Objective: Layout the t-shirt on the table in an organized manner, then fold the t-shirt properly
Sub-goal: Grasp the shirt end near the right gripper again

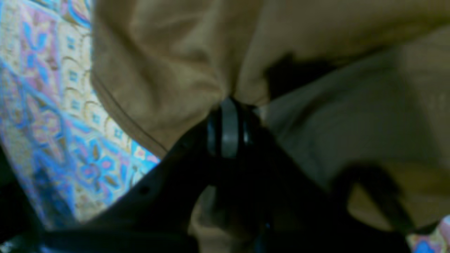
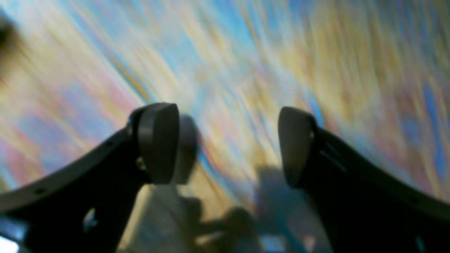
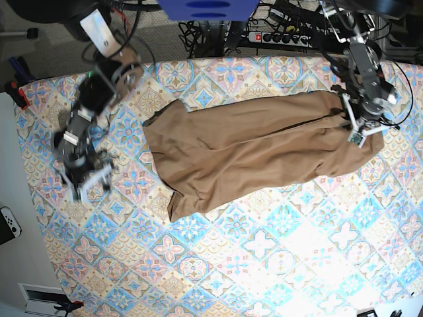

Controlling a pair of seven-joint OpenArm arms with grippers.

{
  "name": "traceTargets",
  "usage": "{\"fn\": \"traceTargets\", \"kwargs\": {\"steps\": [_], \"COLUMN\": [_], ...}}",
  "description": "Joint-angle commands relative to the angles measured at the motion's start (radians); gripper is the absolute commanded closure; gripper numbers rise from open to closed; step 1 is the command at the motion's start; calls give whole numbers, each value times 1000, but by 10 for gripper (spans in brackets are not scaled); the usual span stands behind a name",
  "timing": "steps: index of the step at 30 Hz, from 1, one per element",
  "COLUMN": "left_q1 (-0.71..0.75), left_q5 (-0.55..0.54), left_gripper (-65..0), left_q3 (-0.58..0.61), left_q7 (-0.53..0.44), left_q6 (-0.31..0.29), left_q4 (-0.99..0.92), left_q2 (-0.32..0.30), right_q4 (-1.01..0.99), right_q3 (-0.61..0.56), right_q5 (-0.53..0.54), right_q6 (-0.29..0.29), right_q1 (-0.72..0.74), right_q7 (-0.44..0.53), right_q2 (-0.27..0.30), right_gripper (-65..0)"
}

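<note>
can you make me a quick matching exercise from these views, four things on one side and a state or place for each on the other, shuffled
Things:
1. left gripper
2. right gripper
3. t-shirt
4. table

States or places:
A. covered in a diamond-tile floral pattern
B. open, with nothing between its fingers
C. lying bunched and creased, not yet flat
D. shut on tan cloth

Pairs: 1-D, 2-B, 3-C, 4-A

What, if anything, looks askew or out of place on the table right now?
The t-shirt lies bunched into a long, wrinkled diagonal strip, not spread flat. The left gripper pinches one end of it; the right gripper hangs open over bare table.
</note>
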Motion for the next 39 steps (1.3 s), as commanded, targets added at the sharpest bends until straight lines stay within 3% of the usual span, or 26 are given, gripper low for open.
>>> {"fn": "traceTargets", "kwargs": {"steps": [1, 11, 21, 25, 28, 33, 39], "left_q1": [-14, -21, -20, -20, -20, -20, -23], "left_q5": [72, 72, 72, 72, 72, 72, 72], "left_gripper": [0, 0, 0, 0, 0, 0, 0], "left_q3": [-20, -27, -28, -34, -33, -28, -28], "left_q7": [59, 59, 59, 59, 60, 60, 60], "left_q6": [38, 38, 38, 38, 38, 38, 38], "left_q4": [-38, -41, -41, -38, -21, -19, -18], "left_q2": [-13, 14, 19, 48, 59, 73, 105], "right_q4": [53, 211, 372, 378, 384, 418, 542], "right_q3": [-12, 9, 0, -5, -14, -128, -306], "right_q5": [38, 38, 36, 50, 122, 239, 351], "right_q6": [6, 6, 6, 6, 6, 6, 6], "right_q1": [66, 65, -75, -121, -171, -257, -360], "right_q7": [56, 53, 53, 52, -13, -155, -215], "right_q2": [9, 0, -163, -172, -172, -170, -170], "right_gripper": [-427, -427, -427, -427, -427, -427, -427]}}
